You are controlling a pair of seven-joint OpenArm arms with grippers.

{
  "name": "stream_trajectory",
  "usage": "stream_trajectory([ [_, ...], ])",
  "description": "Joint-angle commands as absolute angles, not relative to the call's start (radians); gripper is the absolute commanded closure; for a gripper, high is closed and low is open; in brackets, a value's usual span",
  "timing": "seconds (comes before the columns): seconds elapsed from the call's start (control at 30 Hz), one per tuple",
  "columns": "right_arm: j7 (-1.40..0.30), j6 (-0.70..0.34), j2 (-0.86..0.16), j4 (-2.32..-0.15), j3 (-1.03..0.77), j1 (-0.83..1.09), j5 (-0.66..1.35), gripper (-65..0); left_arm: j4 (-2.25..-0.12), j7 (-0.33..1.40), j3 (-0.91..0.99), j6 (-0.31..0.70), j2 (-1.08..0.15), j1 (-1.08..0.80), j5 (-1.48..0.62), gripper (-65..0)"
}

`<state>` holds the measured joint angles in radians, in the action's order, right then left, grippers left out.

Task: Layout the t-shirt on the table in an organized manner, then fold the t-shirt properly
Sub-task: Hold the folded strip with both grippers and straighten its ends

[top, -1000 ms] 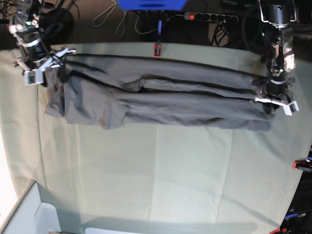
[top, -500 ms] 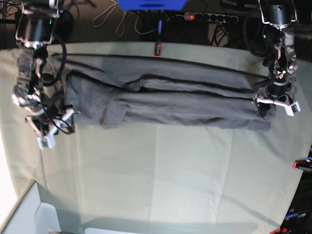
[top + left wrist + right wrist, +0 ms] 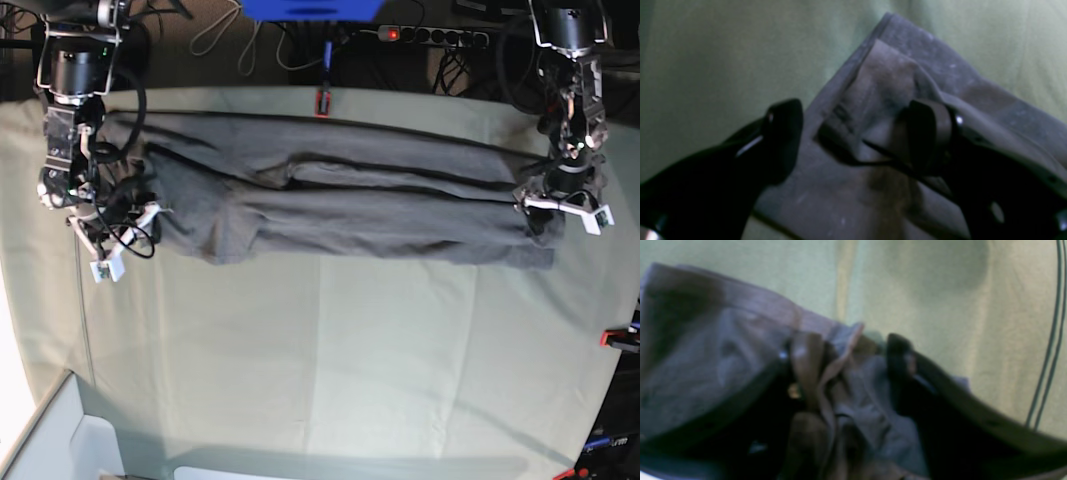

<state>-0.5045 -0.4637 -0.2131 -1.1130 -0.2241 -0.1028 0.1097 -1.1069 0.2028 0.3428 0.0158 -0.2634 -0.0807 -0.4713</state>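
The soft grey t-shirt [image 3: 340,195] lies in long creased folds; both the left gripper [image 3: 853,133] and right gripper [image 3: 850,360] straddle bunched fabric, fingers parted.

Dark grey t-shirt [image 3: 340,195] folded into long band across far side of table [image 3: 360,350].

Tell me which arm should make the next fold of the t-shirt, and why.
Probably the right. Its gripper has bunched t-shirt cloth between its fingers at the sleeve end. The left gripper is open over the other end's corner, one finger on the cloth, nothing gripped.
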Motion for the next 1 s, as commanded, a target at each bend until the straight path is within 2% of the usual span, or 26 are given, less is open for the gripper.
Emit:
stream_trajectory([
  [0.0,-0.489,-0.467,-0.225,-1.132,-0.229,-0.124,0.117,-18.8,-1.127,0.18,0.348,0.019,-0.278,-0.071,-0.47,-47.7],
  [0.13,-0.487,-0.467,-0.225,-1.132,-0.234,-0.142,0.119,-2.2,-1.127,0.18,0.348,0.019,-0.28,-0.071,-0.47,-47.7],
  [0.17,-0.487,-0.467,-0.225,-1.133,-0.236,-0.145,0.119,0.0,-1.129,0.18,0.348,0.019,-0.28,-0.071,-0.47,-47.8],
  [0.3,-0.489,-0.467,-0.225,-1.179,-0.236,-0.122,0.119,0.0,-1.122,0.18,0.348,0.019,-0.282,-0.073,-0.47,-48.0],
  [0.67,-0.489,-0.467,-0.153,-1.563,-0.283,0.093,0.116,0.0,-1.121,0.183,0.348,0.019,-0.282,-0.073,-0.47,-48.1],
  [0.8,-0.489,-0.467,-0.145,-1.537,-0.32,0.093,0.117,0.0,-1.121,0.183,0.348,0.019,-0.28,-0.073,-0.47,-48.2],
  [0.97,-0.489,-0.467,-0.16,-1.417,-0.32,-0.002,0.114,0.0,-1.124,0.186,0.348,0.019,-0.28,-0.073,-0.469,-48.2],
])
